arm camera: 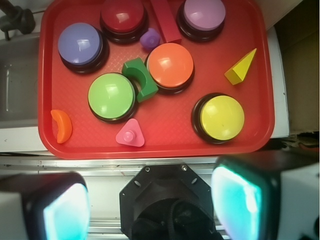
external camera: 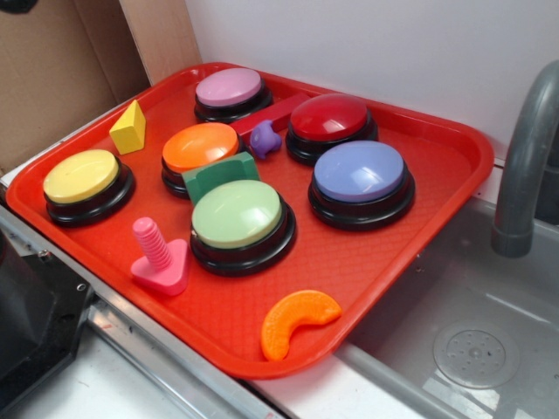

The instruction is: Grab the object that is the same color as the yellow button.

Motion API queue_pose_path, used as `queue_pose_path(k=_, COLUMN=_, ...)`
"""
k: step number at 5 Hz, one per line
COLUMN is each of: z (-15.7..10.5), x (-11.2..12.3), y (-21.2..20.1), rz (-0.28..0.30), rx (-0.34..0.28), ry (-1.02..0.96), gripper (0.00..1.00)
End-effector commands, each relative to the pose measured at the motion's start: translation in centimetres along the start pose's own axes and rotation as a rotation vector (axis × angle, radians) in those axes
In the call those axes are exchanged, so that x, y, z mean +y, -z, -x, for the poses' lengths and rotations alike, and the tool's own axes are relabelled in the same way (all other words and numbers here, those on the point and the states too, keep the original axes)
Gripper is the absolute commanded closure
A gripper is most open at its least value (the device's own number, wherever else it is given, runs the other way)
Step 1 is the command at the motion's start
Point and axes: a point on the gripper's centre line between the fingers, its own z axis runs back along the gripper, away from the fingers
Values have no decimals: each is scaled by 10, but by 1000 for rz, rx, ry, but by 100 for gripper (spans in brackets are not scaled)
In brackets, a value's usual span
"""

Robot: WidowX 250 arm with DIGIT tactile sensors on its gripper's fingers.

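The yellow block [external camera: 129, 128] sat on the red tray [external camera: 454, 157] near its edge, at about one o'clock from the yellow button [external camera: 81, 175] in the wrist view, apart from it. It looked small, light, rigid and smooth, likely slippery on its sloped top, so pinching the flat lower sides seemed wisest. The claw [arm camera: 150, 202] hung open, empty, outside the tray
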Motion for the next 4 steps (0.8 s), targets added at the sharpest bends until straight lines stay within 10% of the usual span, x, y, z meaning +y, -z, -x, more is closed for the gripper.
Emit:
queue_pose_path(k=1, z=0, x=0, y=0, rz=0, rx=0, ry=0, gripper=0)
queue_pose_path(k=4, z=-49, x=71, y=53, rz=-26, rx=-88, ry=-337, gripper=0)
